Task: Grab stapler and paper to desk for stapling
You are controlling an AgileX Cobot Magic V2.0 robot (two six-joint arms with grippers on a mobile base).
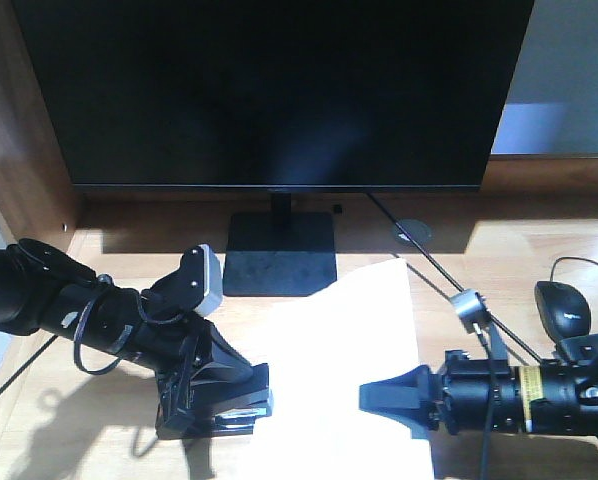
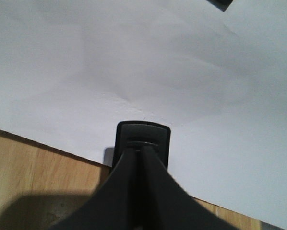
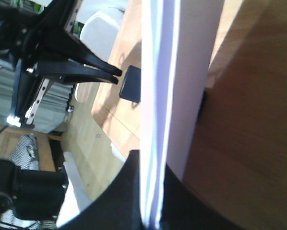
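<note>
The thin white paper sheets (image 1: 354, 350) are being pinched at their right edge by the right gripper (image 1: 394, 398) on the light wooden counter (image 1: 539, 250). The long black stapler (image 2: 142, 143) is being held by the left gripper (image 1: 224, 395) at the paper's left edge. The paper should be kept flat and still, and the stapler pressed straight down.

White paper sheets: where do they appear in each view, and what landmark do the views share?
Exterior front: white paper sheets centre, on the light wooden desk.
Left wrist: filling the upper frame.
Right wrist: vertical band, nearly edge-on.
Shared landmark: black stapler at the paper's edge.
</note>
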